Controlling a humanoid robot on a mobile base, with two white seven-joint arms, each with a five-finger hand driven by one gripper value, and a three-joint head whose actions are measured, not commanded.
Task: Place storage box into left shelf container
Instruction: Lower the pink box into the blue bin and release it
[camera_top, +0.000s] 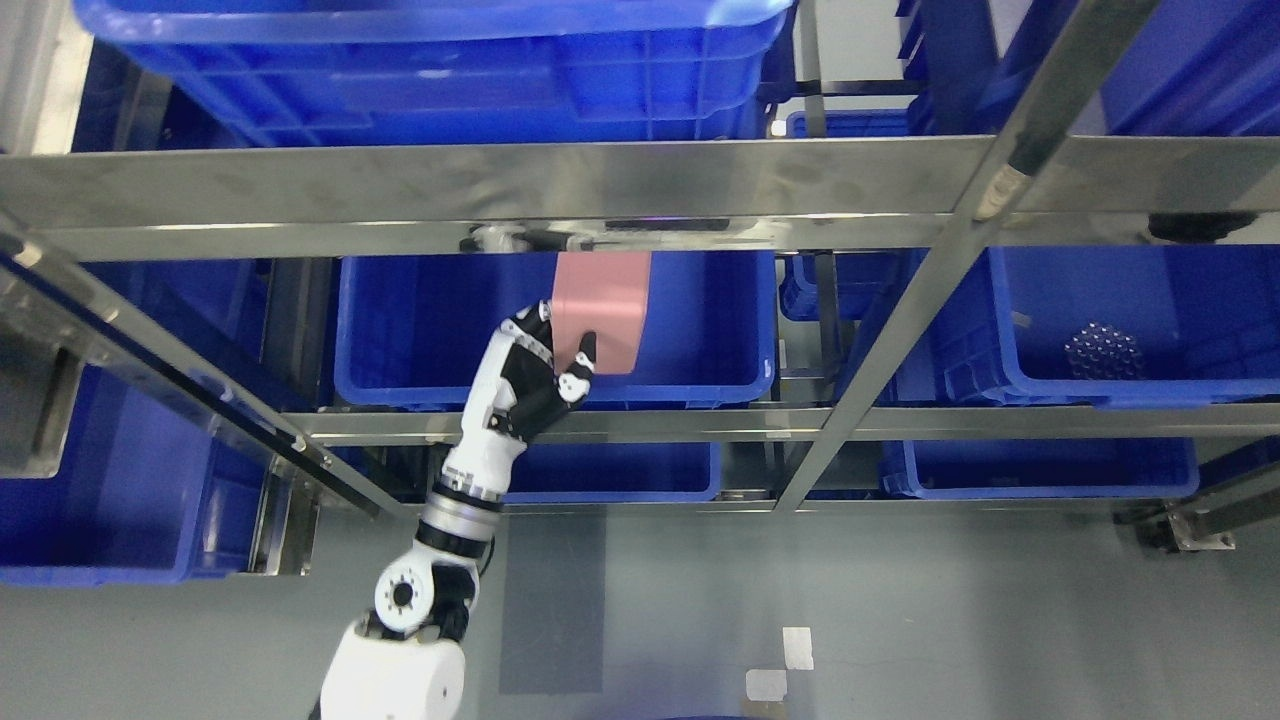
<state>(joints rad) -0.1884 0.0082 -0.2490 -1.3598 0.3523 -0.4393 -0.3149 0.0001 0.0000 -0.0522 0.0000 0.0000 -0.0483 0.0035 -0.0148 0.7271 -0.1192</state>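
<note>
A flat pink storage box (603, 310) hangs inside the left blue shelf container (400, 330), upright, with its top hidden behind the steel shelf rail. My left hand (545, 362) grips its lower left edge, thumb on the front face and the other fingers behind. The white left arm (440, 560) rises from the bottom edge left of the middle. Whether the box touches the container's floor cannot be told.
A steel shelf frame (640, 190) crosses the view, with a slanted post (900, 330) on the right. A second blue bin (1130, 330) on the right holds a small dark cluster (1102, 352). More blue bins sit above, below and at the left. Grey floor lies in front.
</note>
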